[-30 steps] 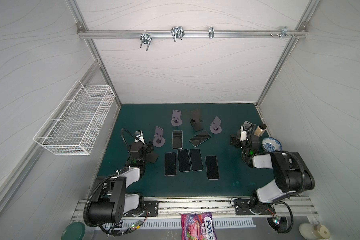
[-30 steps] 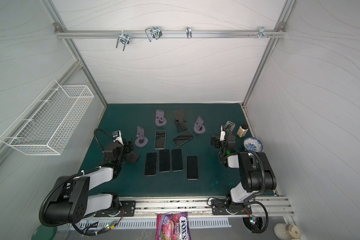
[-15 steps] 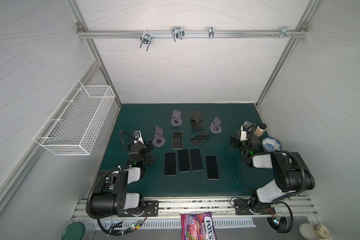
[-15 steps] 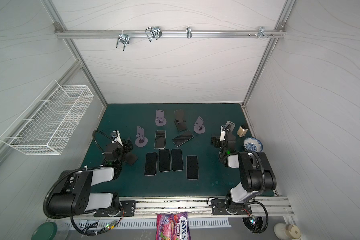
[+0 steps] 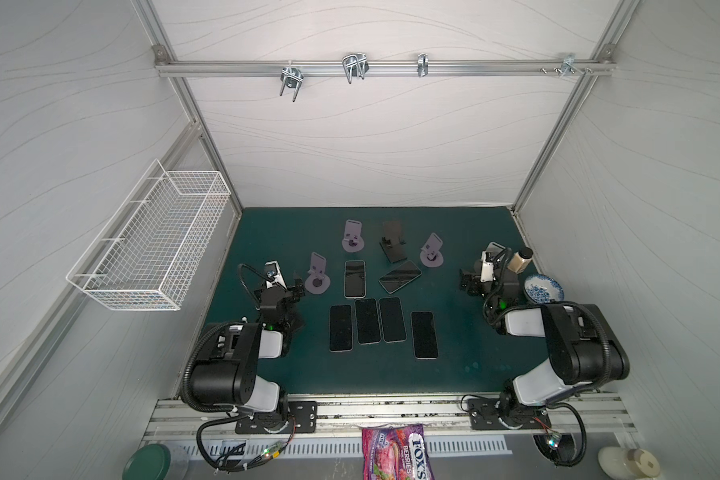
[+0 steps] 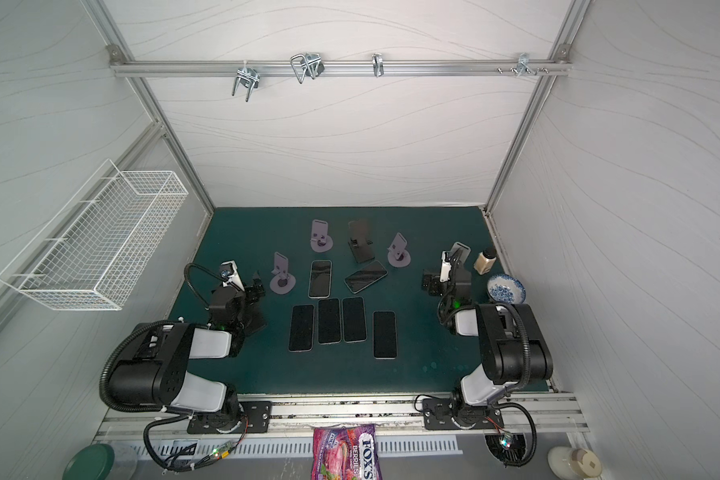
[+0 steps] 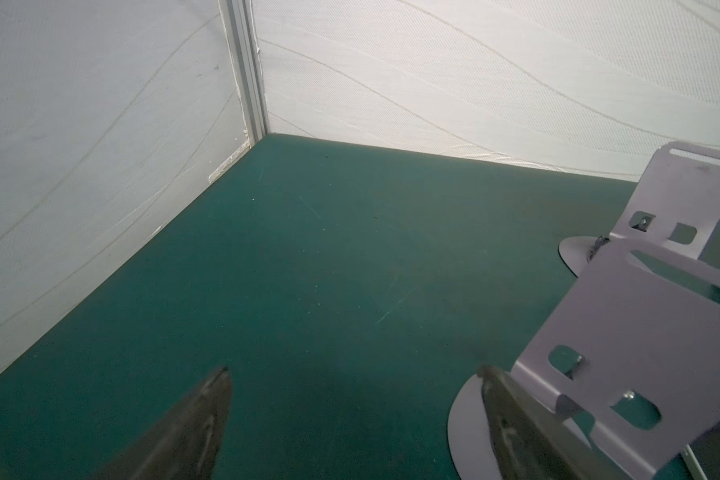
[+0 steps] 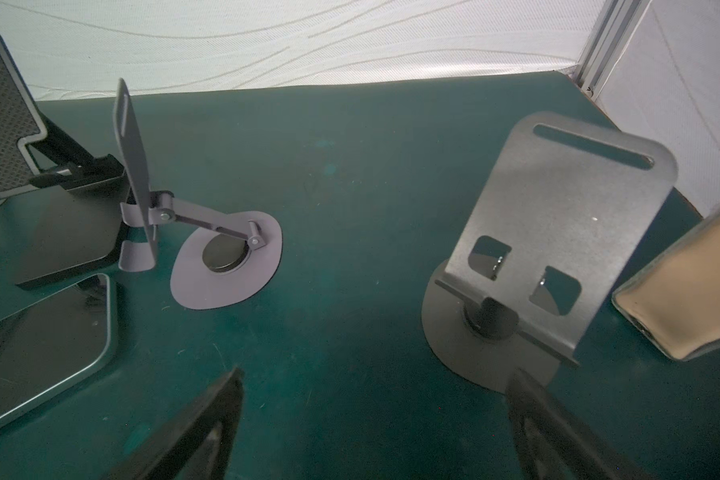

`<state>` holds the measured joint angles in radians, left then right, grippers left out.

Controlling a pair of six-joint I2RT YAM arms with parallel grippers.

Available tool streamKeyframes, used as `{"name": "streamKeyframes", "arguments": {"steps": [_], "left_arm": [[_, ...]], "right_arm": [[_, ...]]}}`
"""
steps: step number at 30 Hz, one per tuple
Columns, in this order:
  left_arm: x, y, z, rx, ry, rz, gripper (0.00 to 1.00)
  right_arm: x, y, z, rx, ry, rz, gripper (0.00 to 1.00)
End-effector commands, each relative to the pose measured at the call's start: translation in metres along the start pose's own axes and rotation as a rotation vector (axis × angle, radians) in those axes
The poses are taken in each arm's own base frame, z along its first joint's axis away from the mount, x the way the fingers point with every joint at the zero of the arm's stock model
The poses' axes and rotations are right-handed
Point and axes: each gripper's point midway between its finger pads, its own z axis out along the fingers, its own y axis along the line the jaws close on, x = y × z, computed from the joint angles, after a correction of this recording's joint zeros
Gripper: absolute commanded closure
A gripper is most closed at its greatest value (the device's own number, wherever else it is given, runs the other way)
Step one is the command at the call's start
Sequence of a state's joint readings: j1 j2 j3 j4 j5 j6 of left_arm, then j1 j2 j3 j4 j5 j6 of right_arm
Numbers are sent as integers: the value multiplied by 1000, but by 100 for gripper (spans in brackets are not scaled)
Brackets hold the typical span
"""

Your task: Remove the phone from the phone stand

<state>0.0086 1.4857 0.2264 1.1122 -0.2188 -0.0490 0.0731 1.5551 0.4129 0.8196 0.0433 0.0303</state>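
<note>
Several dark phones (image 5: 366, 320) lie flat on the green mat (image 5: 474, 345), one of them askew (image 5: 400, 276). Lilac phone stands (image 5: 317, 274) (image 5: 353, 237) (image 5: 431, 251), a black stand (image 5: 393, 245) and a grey stand (image 8: 558, 232) all stand bare; no phone rests on any stand in view. My left gripper (image 5: 294, 286) (image 7: 355, 370) is open and empty, one finger over the base disc of the nearest lilac stand (image 7: 641, 332). My right gripper (image 5: 468, 282) (image 8: 377, 372) is open and empty, low over the mat just in front of the grey stand.
A tan bottle (image 5: 520, 259) and a blue patterned bowl (image 5: 543, 289) sit by the right wall. A white wire basket (image 5: 150, 241) hangs on the left wall. A candy bag (image 5: 395, 453) and a green lid (image 5: 146, 463) lie in front of the rail.
The left arm's elbow has swung forward towards the mat, and its jaws stand a little wider. The right arm has not moved.
</note>
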Motion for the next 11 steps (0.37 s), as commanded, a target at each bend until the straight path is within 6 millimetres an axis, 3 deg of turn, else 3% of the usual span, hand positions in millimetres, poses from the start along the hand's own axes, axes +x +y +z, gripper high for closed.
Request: {"name": "streamKeyframes", "arguments": {"steps": [1, 11], "left_arm": [[-3, 2, -1, -3, -45, -27, 5], [-3, 2, 1, -8, -55, -27, 3]], "right_arm": [[-3, -2, 4, 5, 1, 0, 1], [-2, -2, 4, 12, 6, -3, 1]]}}
